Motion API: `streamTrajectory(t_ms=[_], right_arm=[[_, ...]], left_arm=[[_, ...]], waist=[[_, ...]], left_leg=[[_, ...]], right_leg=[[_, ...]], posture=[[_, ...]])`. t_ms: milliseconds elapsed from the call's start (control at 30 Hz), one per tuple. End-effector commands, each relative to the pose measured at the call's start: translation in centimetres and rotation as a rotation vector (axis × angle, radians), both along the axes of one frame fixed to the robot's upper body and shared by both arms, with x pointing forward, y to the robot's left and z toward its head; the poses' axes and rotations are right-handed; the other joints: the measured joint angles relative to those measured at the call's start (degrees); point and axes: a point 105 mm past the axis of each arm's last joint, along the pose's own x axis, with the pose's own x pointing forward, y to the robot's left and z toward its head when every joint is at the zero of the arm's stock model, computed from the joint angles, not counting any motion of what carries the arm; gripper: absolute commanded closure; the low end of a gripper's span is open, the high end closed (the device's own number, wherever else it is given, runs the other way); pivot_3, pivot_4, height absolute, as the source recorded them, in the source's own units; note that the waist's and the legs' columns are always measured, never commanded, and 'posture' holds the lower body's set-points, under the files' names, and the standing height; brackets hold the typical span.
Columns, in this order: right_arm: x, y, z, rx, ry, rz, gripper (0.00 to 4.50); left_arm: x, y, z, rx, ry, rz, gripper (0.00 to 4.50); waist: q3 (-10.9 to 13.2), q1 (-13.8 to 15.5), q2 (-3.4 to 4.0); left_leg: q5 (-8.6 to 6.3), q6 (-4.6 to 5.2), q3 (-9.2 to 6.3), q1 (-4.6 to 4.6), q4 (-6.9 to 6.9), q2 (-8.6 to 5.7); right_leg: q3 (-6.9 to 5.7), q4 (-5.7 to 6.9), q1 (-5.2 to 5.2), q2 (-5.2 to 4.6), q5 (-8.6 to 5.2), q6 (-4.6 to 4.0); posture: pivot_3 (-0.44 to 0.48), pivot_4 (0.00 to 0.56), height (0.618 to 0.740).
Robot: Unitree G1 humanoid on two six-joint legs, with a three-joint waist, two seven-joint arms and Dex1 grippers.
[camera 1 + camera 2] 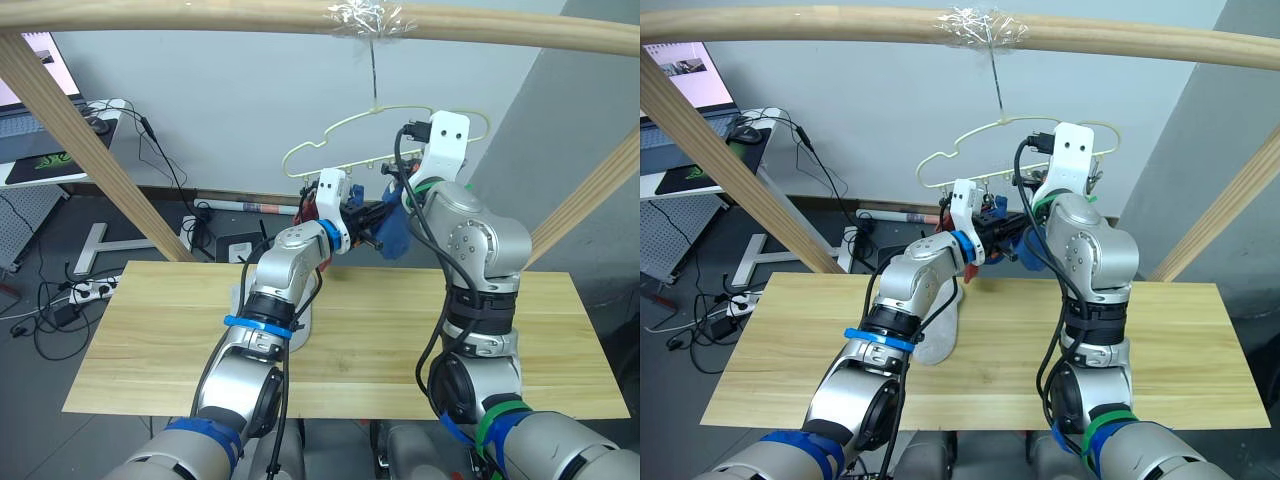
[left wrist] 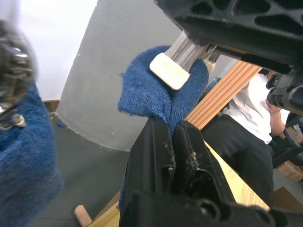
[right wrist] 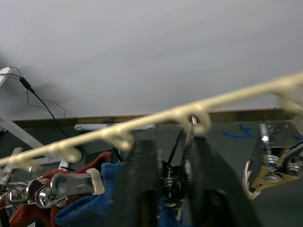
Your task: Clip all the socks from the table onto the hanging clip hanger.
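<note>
- Step in hand, as I judged it: getting a blue sock (image 2: pixel 156 97) into a clip (image 2: pixel 171 70) on the clip hanger (image 1: pixel 345 130), hung from the wooden pole (image 1: pixel 250 14).
- Left gripper (image 2: pixel 173 142) was up by the hanger's bottom bar, fingers clamped together on the blue sock's fabric.
- In the left wrist view, the clip's pale pad already sat on the sock's top edge; whether it truly bit the fabric I couldn't tell.
- Right gripper (image 3: pixel 171 156) was raised at the hanger bar, fingers apart on either side of a clip; squeezing or only bracketing it, unclear.
- Already on the hanger: a red sock (image 3: pixel 33 208) and another blue sock (image 3: pixel 85 208), both under clips.
- Two grey socks (image 1: pixel 937 335) lay on the table (image 1: pixel 150 350) beside the left arm, unclipped.
- Next move likely called for letting the clip shut fully on the sock, freeing the left fingers, then going down for a grey sock.
- No containers; the hanger was the only holder, with at least one spare clip (image 3: pixel 265 172) hanging free.
</note>
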Motion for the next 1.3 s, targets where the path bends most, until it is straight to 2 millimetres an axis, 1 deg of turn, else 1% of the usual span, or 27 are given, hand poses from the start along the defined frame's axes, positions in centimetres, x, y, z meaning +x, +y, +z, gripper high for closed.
streamTrajectory(t_ms=[33,100,167,400,600,700,800,1000,1167,1300], right_arm=[[-0.7,0.4,2.2,0.015,-0.085,0.023,2.27],[-0.8,0.5,2.1,0.012,-0.083,0.032,1.57],[-1.0,0.6,2.0,0.011,-0.078,0.042,1.57],[-2.6,0.4,0.9,0.014,-0.029,0.089,1.53],[-4.1,0.6,-0.5,0.009,0.03,0.155,1.53],[-4.5,0.1,-1.2,-0.005,0.054,0.152,1.53],[-4.9,-0.5,-1.3,-0.024,0.049,0.139,1.53],[-6.2,-2.2,-0.7,-0.164,-0.056,0.068,1.53],[-7.0,-3.0,-1.1,-0.192,-0.103,0.003,1.53],[-7.0,-3.3,-0.9,-0.188,-0.14,-0.035,1.53]], left_arm=[[-0.5,-0.5,2.0,-0.025,-0.057,-0.029,4.5],[-0.6,-0.5,2.0,-0.017,-0.055,-0.037,4.5],[-0.9,-0.6,2.0,-0.017,-0.05,-0.058,4.5],[-1.7,-0.1,1.8,0.047,-0.091,-0.084,2.5],[-2.1,0.7,1.7,0.088,-0.121,-0.091,0.71],[-2.5,1.1,1.8,0.097,-0.127,-0.108,0.71],[-3.0,1.8,2.5,0.092,-0.148,-0.13,0.71],[-4.6,4.9,4.5,0.096,-0.224,-0.178,0.71],[-5.9,7.4,6.2,0.125,-0.247,-0.237,0.71],[-6.5,8.9,7.5,0.156,-0.268,-0.269,0.71]], waist=[[0.0,0.0,0.0],[0.0,0.0,0.0],[0.0,0.0,0.0],[0.0,0.0,0.0],[0.0,-0.1,0.0],[0.0,-0.1,0.0],[0.0,-0.1,0.0],[0.0,-0.7,0.0],[0.0,-1.2,0.0],[0.0,-1.2,0.0]], left_leg=[[0.0,0.0,0.0,0.0,0.0,0.0],[0.0,0.0,0.0,0.0,0.01,0.0],[0.0,0.0,0.0,0.0,0.0,0.0],[0.0,0.0,-0.01,0.01,-0.08,0.0],[0.0,0.0,-0.02,0.01,-0.08,0.0],[0.0,0.0,-0.03,0.01,-0.09,0.0],[0.0,0.0,-0.03,0.01,-0.08,0.0],[0.0,0.0,-0.04,0.01,-0.12,0.01],[0.0,-0.01,-0.05,0.02,-0.14,0.01],[0.01,-0.01,-0.05,0.02,-0.13,0.01]], right_leg=[[0.0,0.0,0.0,0.0,0.0,0.0],[0.01,0.0,0.0,0.0,0.0,0.0],[0.0,0.0,0.0,0.0,0.0,0.0],[-0.01,-0.04,0.0,0.0,0.0,0.0],[0.0,-0.03,0.0,0.0,0.0,0.0],[-0.01,-0.04,0.0,0.0,0.0,0.0],[-0.01,-0.04,0.0,0.0,0.0,0.0],[-0.01,-0.09,0.0,0.0,0.0,0.0],[-0.01,-0.08,0.0,0.0,-0.01,0.0],[-0.01,-0.08,0.01,0.0,-0.01,0.0]], posture=[[0.06,0.186,0.74],[0.06,0.186,0.74],[0.06,0.186,0.74],[0.049,0.189,0.74],[0.042,0.189,0.74],[0.042,0.189,0.74],[0.036,0.186,0.74],[0.04,0.181,0.74],[0.05,0.17,0.74],[0.047,0.166,0.74]])
